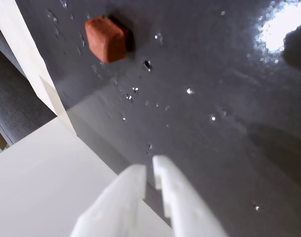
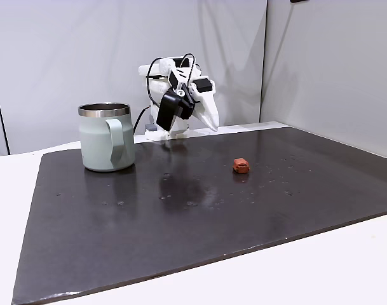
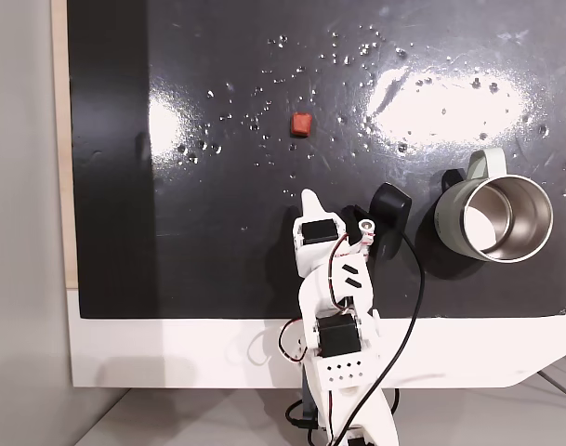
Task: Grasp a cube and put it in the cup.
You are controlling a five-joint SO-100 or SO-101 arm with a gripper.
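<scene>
Item: cube [image 2: 241, 165], one, reddish-brown, small, edges slightly rounded; lies flat on the dark mat [image 2: 180, 210] that covers the bench [image 2: 346, 267], free on all sides, nothing touching it. Landmark: cup [image 2: 105, 136], sage green, steel rim, upright, handle toward the camera in a fixed view; empty as far as its bright inside shows from above [image 3: 498, 219]. In that side-on fixed view the cube sits well apart from the cup, to its right and a little nearer the camera. Claw [image 1: 149, 170]: white, two fingers, tips nearly together with only a thin slit between, holding nothing; in a fixed view it hangs above the mat behind and to the right of the cup [image 2: 213, 124], clear of both cup and cube. In the wrist view the cube [image 1: 107, 38] lies ahead of the fingertips, up and to the left, not yet between them. Mat surface: glossy, speckled with small bright droplets or flecks around the cube. Handling, judged: light, stiff, unlikely to break; small enough to skid or tip on the slick mat if nudged from one side. Best hold: two opposite flat faces, fingers spread wider than the cube first, closing square across its middle rather than on the rounded edges. Task stage, judged: approach, grasp not begun.
</scene>
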